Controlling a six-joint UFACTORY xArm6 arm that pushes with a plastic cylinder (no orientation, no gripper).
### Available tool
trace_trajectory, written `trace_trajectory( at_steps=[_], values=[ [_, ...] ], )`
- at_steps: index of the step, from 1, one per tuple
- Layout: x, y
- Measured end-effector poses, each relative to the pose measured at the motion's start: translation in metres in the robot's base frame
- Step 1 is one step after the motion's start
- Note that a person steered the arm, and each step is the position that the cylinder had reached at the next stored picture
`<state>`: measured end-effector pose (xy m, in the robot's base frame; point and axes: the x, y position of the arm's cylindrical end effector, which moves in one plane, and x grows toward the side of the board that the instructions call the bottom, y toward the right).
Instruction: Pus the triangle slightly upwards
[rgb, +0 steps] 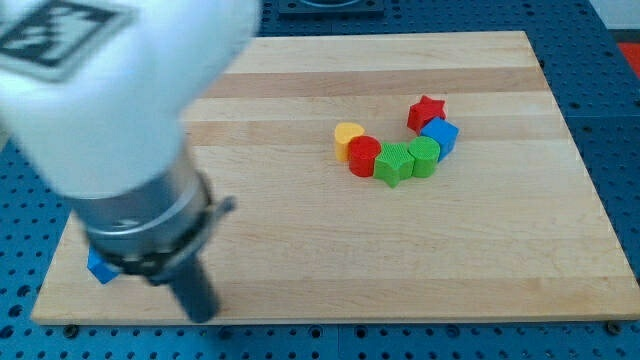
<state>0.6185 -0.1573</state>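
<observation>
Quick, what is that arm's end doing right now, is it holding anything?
My tip: a bare rod, holds nothing; it moves low over the board just right of the small blue block, far from the other blocks.

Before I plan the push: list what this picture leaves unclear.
- Blue block, view's lower left: mostly hidden behind the arm; shape cannot be made out.
- My tip: blurred, so its exact end is uncertain; it is right of the blue block, far from the cluster.
- Arm's upper part: blurred, cut off by the top and left edges.
</observation>
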Motion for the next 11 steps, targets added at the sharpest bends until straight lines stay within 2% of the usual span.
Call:
trace_trajectory(
  at_steps=[1, 2, 3, 11],
  values=[
    [-0.008, -0.066],
    [-0.041, -0.079],
    [-0.046, -0.103],
    [-0.043, -0.115]
  ],
)
